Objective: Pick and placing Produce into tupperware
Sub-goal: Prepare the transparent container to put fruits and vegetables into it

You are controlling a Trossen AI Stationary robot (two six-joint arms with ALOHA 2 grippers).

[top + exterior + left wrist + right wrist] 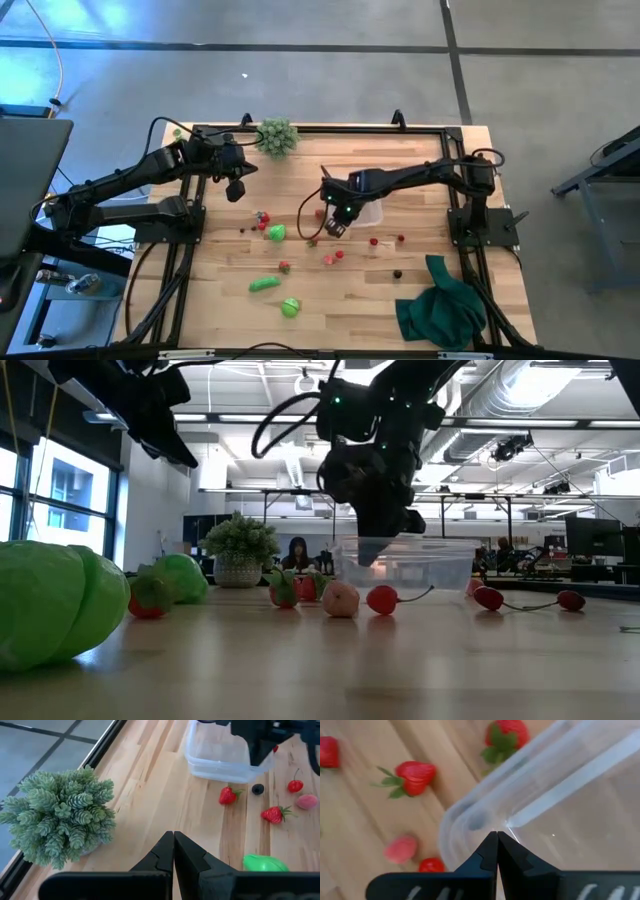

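Left gripper (236, 190) hangs high over the far-left part of the table (350, 300), jaws closed, empty, just beside the spiky plant (277, 136). Produce lies mid-table: green round piece (275, 233), green oblong (264, 285) with its long axis roughly left-right, second green round (290, 307), strawberries (415, 774) and cherries (383, 599) scattered between.

Right gripper (337, 226) sits at the near-left corner of the tupperware (371, 212), jaws closed, tips at the container's rim, nothing visibly held. Tupperware looks empty.

Key relation: loose berries lie just left and toward the near side of the right jaws, so the right arm is nearer to them. Jaws need opening first.
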